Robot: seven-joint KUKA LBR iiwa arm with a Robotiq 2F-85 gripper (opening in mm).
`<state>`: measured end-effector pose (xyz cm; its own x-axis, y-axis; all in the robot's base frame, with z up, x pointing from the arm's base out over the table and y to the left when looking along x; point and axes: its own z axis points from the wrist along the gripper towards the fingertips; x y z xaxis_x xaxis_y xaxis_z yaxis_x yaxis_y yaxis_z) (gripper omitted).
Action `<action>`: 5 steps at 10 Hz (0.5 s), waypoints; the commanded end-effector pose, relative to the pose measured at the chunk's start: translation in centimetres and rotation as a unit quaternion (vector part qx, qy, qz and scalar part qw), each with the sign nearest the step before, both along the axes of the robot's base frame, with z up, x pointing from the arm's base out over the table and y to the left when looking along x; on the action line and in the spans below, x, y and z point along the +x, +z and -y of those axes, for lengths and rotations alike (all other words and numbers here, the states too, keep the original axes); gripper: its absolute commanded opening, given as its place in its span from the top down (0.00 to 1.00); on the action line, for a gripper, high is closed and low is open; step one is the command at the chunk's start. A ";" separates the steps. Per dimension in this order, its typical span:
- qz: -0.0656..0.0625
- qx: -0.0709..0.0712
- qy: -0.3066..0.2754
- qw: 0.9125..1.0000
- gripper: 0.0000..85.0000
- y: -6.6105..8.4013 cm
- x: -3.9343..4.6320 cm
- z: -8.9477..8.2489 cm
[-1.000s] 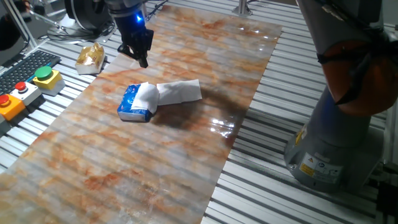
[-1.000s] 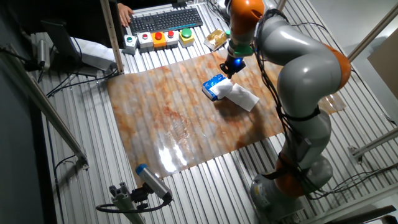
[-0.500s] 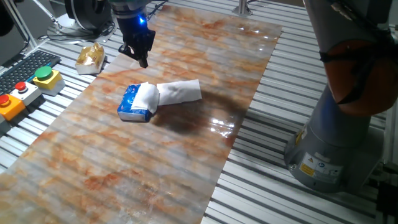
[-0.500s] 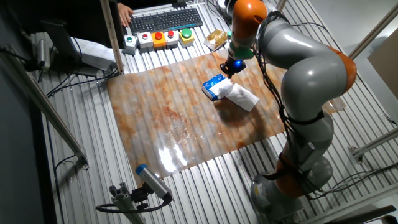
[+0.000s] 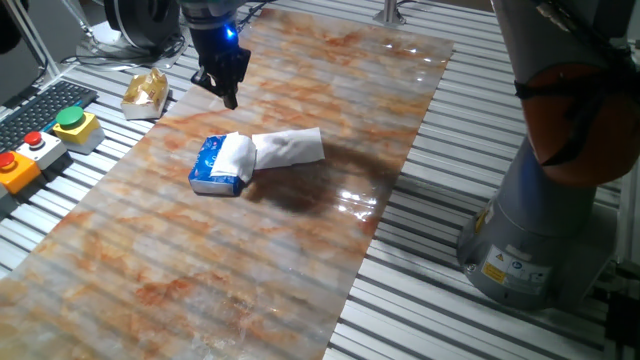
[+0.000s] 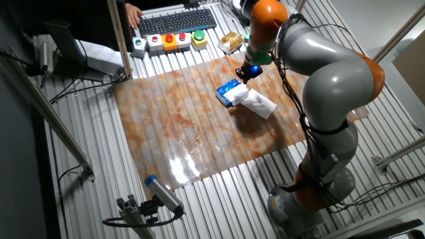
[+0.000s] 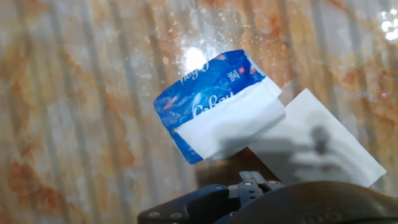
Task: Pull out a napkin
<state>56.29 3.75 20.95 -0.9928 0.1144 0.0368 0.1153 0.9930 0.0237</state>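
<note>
The blue-and-white tissue packet (image 5: 208,168) lies on the marbled mat (image 5: 250,270); it also shows in the other fixed view (image 6: 228,88) and the hand view (image 7: 202,87). A white napkin (image 5: 290,147) lies flat beside it to the right, touching a second white sheet (image 5: 237,157) that sticks out over the packet's top. The napkin also shows in the other fixed view (image 6: 259,103) and the hand view (image 7: 323,146). My gripper (image 5: 230,96) hangs in the air behind the packet, apart from it, with its fingers together and holding nothing.
A crumpled gold foil wrapper (image 5: 146,90) lies at the mat's back left edge. A box with coloured buttons (image 5: 72,127) and a keyboard (image 6: 176,20) stand on the slatted table beyond it. The arm's base (image 5: 530,250) stands to the right.
The gripper has stayed where it was. The napkin and the packet have not moved.
</note>
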 end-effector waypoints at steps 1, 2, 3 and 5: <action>0.004 -0.008 0.006 1.000 1.00 0.0 0.01 0.0; 0.009 -0.012 0.012 1.000 1.00 0.0 0.01 0.0; 0.018 -0.018 0.015 1.000 1.00 0.0 0.01 0.0; 0.009 -0.016 0.011 1.000 1.00 0.0 0.01 0.0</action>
